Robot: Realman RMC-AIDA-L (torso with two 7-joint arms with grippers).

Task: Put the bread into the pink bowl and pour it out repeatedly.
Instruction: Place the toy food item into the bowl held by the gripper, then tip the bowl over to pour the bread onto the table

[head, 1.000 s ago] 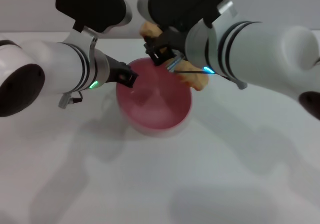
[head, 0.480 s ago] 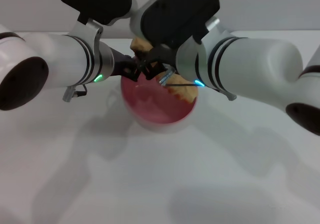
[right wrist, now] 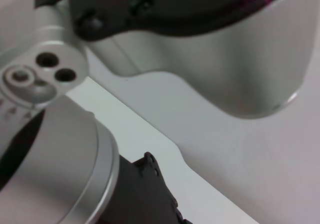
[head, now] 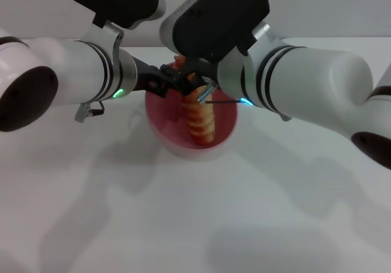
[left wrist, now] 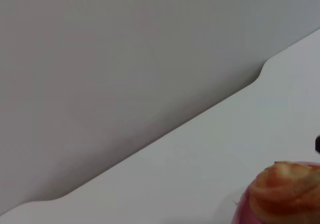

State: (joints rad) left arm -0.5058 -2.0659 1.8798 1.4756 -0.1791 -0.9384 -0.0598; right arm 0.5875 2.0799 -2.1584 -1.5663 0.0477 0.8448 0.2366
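The pink bowl [head: 223, 132] is held up above the white table in the head view. The bread [head: 200, 119] leans steeply inside it, lower end on the bowl's floor and upper end above the far rim. My right gripper [head: 193, 82] is opening at the bread's upper part, just over the far rim. My left gripper [head: 164, 82] comes in from the left and is shut on the bowl's far-left rim, close beside the right one. The left wrist view shows one end of the bread [left wrist: 287, 194] above the bowl's rim [left wrist: 242, 210].
The white table [head: 183, 224] spreads out in front of the bowl. Its far edge [left wrist: 200, 116] meets a grey wall. Both forearms cross above the bowl's far side, and the right wrist view is filled by the left arm's silver links [right wrist: 55, 149].
The bread has swung from slanting over the bowl's far-right rim down into the bowl. Both grippers have drawn closer together over the far rim.
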